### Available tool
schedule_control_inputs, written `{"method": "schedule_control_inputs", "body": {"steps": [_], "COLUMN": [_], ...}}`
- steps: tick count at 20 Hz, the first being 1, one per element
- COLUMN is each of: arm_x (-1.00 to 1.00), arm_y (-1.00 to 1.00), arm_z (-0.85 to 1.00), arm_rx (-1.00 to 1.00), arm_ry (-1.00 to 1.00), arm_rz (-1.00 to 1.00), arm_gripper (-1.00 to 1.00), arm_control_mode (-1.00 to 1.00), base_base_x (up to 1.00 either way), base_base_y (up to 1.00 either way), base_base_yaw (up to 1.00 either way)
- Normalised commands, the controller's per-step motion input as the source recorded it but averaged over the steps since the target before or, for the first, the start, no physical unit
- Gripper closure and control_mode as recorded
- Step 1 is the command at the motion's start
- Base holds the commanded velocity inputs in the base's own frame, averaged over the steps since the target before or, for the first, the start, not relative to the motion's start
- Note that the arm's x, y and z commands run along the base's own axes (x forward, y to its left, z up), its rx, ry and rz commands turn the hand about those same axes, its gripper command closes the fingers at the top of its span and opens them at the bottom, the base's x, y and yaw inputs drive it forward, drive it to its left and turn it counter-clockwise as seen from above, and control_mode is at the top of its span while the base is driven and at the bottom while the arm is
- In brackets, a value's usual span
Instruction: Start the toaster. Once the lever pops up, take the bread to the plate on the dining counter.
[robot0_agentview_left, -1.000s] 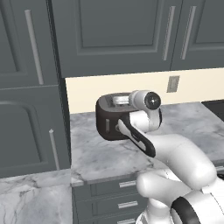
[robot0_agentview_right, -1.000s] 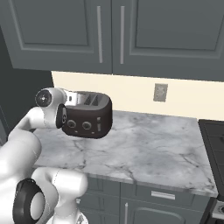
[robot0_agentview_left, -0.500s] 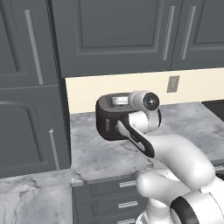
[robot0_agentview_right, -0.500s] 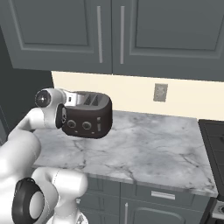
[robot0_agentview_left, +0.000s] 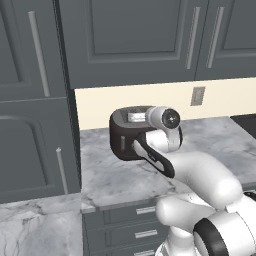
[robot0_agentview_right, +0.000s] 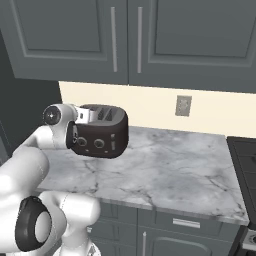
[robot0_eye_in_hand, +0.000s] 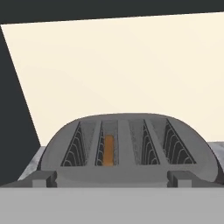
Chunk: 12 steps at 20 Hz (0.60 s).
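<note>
The dark toaster stands on the marble worktop against the cream wall. Its silver top has several slots, and the golden bread sits low in the second slot from the left. A small pale-slotted lever shows on the toaster's face, beside two round knobs. My gripper is open, its fingertips spread wide at the toaster's near top edge with nothing between them. The arm's wrist covers part of the toaster. The plate is out of view.
Grey upper cabinets hang over the worktop, and a tall cabinet stands left. A wall socket is right of the toaster. Drawers run below. A dark stove is at far right. Whether the lower marble slab is the dining counter, I cannot tell.
The wrist has drifted very slightly left and down. Toaster and bread have not moved, and the gripper stays open.
</note>
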Motion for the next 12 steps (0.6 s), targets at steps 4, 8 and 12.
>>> {"method": "schedule_control_inputs", "body": {"steps": [4,8,12], "arm_x": [0.16,0.15,0.18], "arm_y": [0.07,0.00,0.00], "arm_z": [-0.09,-0.04,-0.01], "arm_rx": [0.00,0.00,0.00], "arm_ry": [0.00,0.00,0.00], "arm_rz": [0.00,0.00,0.00], "arm_gripper": [-1.00,-1.00,-1.00], "arm_control_mode": [-1.00,-1.00,-1.00], "base_base_x": [0.00,0.00,0.00], "base_base_y": [0.00,0.00,0.00], "base_base_yaw": [0.00,0.00,0.00]}}
